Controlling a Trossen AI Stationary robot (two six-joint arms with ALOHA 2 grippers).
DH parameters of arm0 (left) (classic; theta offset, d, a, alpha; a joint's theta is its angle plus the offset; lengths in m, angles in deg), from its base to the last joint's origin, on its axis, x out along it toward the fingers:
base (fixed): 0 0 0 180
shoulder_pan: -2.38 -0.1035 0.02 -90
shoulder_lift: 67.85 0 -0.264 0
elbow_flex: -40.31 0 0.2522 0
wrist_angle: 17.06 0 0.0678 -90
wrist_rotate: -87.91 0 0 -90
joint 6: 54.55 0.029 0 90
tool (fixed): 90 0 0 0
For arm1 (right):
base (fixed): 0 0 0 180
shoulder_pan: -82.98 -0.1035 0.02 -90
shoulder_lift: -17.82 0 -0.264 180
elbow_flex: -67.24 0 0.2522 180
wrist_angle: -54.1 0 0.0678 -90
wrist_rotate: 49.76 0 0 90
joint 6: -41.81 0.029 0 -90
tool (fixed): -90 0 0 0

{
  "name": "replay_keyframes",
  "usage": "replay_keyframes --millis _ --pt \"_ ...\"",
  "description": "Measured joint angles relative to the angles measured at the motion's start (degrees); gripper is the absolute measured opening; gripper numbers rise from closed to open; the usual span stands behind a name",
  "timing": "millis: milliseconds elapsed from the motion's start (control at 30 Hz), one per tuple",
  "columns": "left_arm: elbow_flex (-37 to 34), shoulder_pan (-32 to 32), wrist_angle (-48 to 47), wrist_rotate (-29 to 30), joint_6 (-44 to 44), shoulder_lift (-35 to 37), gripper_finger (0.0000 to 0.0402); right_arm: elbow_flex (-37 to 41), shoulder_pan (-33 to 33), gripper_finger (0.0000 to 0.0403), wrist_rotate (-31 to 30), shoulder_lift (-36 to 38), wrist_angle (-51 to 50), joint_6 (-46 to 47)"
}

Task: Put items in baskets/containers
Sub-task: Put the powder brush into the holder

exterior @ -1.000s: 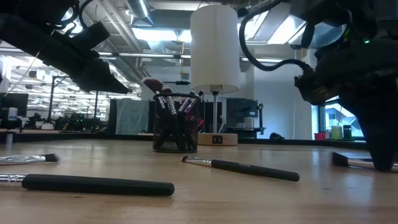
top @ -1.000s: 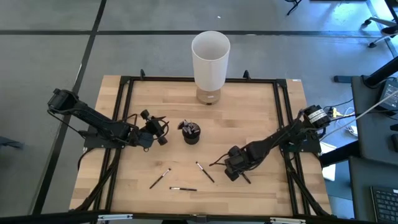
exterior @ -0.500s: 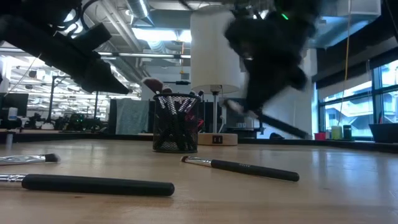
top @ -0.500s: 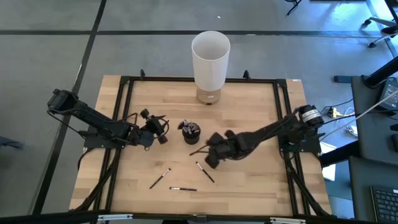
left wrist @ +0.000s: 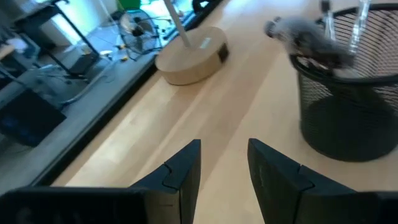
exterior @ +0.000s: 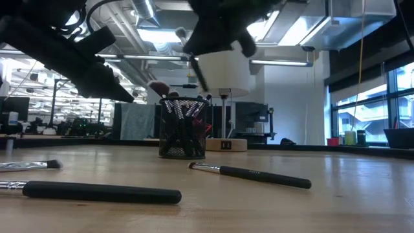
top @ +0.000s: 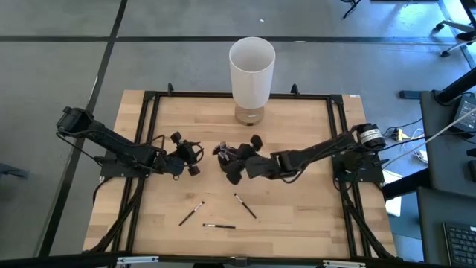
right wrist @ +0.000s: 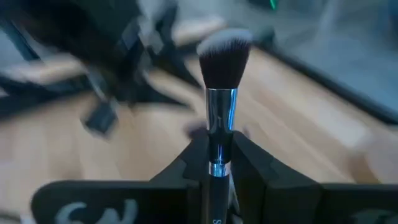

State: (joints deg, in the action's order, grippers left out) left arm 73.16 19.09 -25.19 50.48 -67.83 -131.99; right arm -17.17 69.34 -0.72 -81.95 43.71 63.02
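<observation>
Two arms reached in toward the table's middle. The right gripper (top: 236, 165) stretched high across the wood to hang over the dark mesh cup (exterior: 182, 128), its fingers (right wrist: 249, 163) clenched on a brush (right wrist: 222, 93) with a dark bushy head, pale tips and a silver collar. The left gripper (left wrist: 222, 163) waited just beside the cup, fingers parted and holding nothing. The cup already held several brushes; three more brushes (top: 245, 205) lay on the table nearer the front edge.

Upright mesh cup (exterior: 183, 127), apparently brush-filled; three brushes (top: 245, 205) flat.
</observation>
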Motion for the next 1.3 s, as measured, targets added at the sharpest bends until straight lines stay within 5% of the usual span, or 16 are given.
replay_keyframes --millis 167,367,667,967,1300 --pt "0.0 0.04 -0.49 -0.32 0.05 0.0 0.0127 8.92 2.29 0.005 5.87 0.09 27.44 -10.13" --pt "0.0 0.04 -1.15 -0.06 0.03 -0.02 0.0127 17.88 5.12 0.0051 5.94 0.05 40.46 -12.31" --pt "0.0 0.04 -0.44 0.44 0.0 -0.02 0.0127 22.58 8.38 0.0076 16.13 -0.15 44.54 -9.23" --pt "0.0 0.04 -0.22 0.42 0.05 -0.02 0.0127 22.6 8.32 0.0075 16.72 -0.21 44.38 -10.23" --pt "0.0 0.04 -0.89 0.34 0.05 -0.02 0.0127 22.62 10.27 0.0153 18.52 -0.21 40.02 -4.19"
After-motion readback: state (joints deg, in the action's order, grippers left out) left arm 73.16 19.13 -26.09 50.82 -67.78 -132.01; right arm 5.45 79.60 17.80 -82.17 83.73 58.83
